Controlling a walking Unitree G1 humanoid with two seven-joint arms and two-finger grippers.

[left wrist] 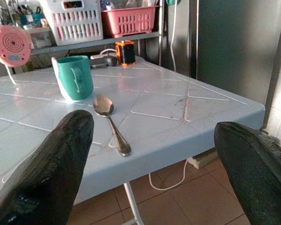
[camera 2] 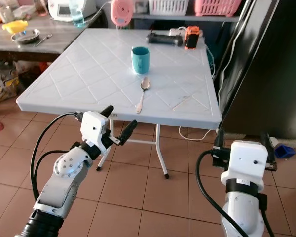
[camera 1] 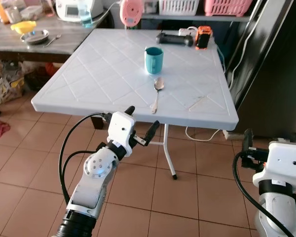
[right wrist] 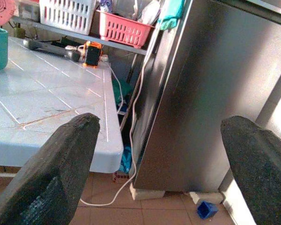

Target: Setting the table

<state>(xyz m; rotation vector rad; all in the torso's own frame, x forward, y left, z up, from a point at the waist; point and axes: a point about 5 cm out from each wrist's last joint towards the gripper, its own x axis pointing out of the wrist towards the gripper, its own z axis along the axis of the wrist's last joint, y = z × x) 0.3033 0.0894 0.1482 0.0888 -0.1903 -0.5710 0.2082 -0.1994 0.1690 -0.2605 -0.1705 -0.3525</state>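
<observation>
— How does the spoon [camera 1: 157, 92] lie?
— Lengthwise toward the table's [camera 1: 89, 74] near edge, handle at that edge, bowl pointing away at the teal mug [camera 1: 154, 59].
— And the grippers?
— The left gripper [camera 1: 141, 125] hovers in front of the near edge, above table height, fingers spread and empty, spoon just beyond it. The right gripper [right wrist: 159, 168] is parted too, off the table's right corner, beside a dark cabinet [right wrist: 210, 89].
— Further back?
— A black tool [camera 1: 173, 39] and an orange device [camera 1: 203, 37] at the far edge.

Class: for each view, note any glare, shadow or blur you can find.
Left wrist view: window glare streaks the table; left hand fingers blurred close-up. Right wrist view: fridge reflects soft light; right hand fingers out of focus. Eye views: sharp, evenly lit.
</observation>
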